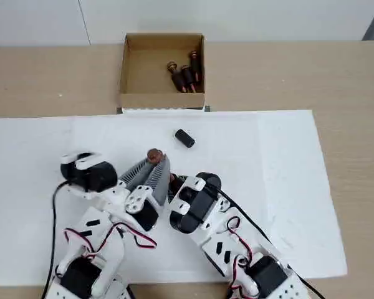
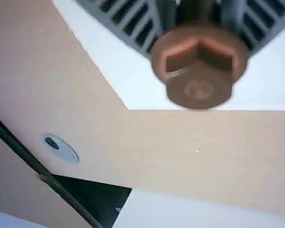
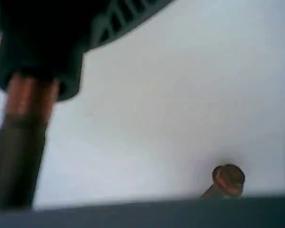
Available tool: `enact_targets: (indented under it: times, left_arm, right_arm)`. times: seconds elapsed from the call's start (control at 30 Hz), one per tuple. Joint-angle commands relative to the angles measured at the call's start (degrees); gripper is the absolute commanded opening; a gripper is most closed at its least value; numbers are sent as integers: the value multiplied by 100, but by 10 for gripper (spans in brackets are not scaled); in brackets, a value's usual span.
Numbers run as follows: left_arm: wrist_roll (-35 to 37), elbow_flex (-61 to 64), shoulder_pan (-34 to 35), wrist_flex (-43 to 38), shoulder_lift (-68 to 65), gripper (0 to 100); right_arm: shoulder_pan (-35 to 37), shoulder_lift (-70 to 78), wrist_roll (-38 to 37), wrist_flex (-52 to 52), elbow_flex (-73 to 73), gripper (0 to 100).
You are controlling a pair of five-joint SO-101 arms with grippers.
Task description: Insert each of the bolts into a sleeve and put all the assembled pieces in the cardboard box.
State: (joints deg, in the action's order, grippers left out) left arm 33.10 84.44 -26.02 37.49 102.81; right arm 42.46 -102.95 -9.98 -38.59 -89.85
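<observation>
Where the left gripper [image 1: 152, 163] is raised over the white sheet [image 1: 287, 162], its grey ribbed fingers [image 1: 137, 172] are closed on a bolt [image 1: 154, 154]. The bolt is clamped by its shank, and its copper-coloured hex head is turned away from the arm, towards the cardboard box [image 1: 162, 99]. In the left wrist view the hex head [image 2: 198, 66] is seen end-on, just beyond the ribbed fingers [image 2: 128, 19].

Just beside it, the right gripper [image 1: 174, 183] is lowered close to the sheet. In the right wrist view a copper-coloured rod [image 3: 23, 102] is seen jutting from beneath the dark body of that gripper. Whether the right gripper is clamped on the rod cannot be told.

A single black sleeve [image 1: 184, 138] is laid on its side on the sheet, apart from both grippers, between them and the box.

The cardboard box is placed at the far edge of the sheet on the wooden table [image 1: 25, 75]. Three assembled pieces [image 1: 184, 73] are laid close together in its right half.
</observation>
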Motion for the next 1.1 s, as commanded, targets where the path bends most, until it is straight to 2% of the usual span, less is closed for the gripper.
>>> enact_targets:
  times: [0.0, 0.13, 0.43, 0.6, 0.8, 1.07]
  left_arm:
    - [18, -48, -193, -97, 79, 5]
    - [26, -40, -281, -9, 79, 5]
    - [246, -31, -501, 1345, 79, 5]
    - [229, -31, -475, 1380, 79, 14]
    - [-167, -57, -273, 1371, 79, 192]
    - [-1029, -330, 501, 1090, 70, 199]
  right_arm:
    - [66, -31, -62, 189, 396, 3]
    - [66, -31, -62, 189, 404, 3]
    - [48, -31, -70, 189, 580, 3]
    - [48, -31, -70, 189, 580, 4]
    - [48, -31, -70, 189, 580, 4]
    - [48, -31, -79, 154, 554, 4]
